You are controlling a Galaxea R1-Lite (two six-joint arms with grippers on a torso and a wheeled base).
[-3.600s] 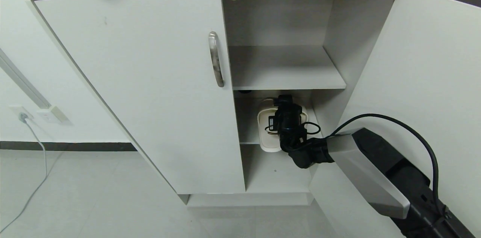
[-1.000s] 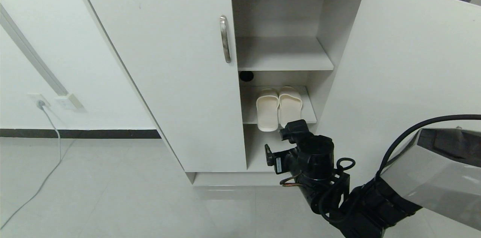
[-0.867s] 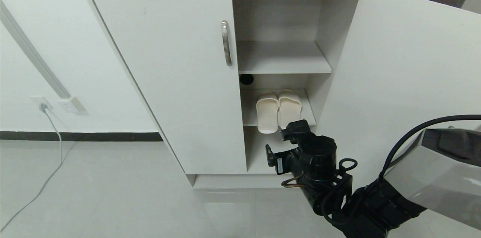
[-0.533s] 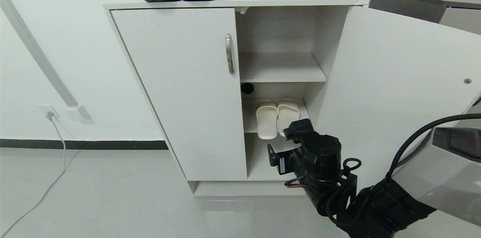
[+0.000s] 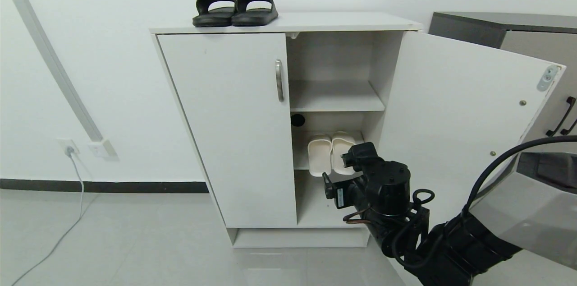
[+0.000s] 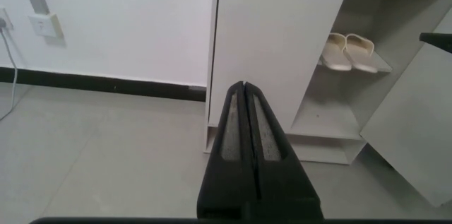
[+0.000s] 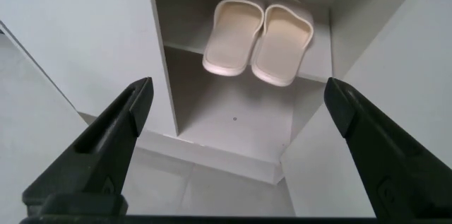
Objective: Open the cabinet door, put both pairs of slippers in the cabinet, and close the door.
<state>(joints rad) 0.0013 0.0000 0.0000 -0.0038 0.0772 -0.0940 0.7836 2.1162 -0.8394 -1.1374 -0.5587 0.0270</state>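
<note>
— Where do the slippers lie?
— One pair of slippers [image 5: 235, 8] sits on top of the cabinet [image 5: 351, 20], above its closed left door [image 5: 230, 128]. The second pair [image 5: 331, 154] lies side by side inside, on the middle shelf [image 5: 300, 156], below the upper shelf [image 5: 336, 96].
— And the right side?
— The right door [image 5: 455, 119] stands swung out to the right. The right tool [image 7: 239, 93] is before the opening, apart from the second pair.

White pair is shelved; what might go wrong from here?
1. The white slippers overhang the front edge of the shelf; the door may catch them on closing.
2. The black slippers sit on the cabinet top, well above the low right gripper; lifting the arm may bump the open door.
</note>
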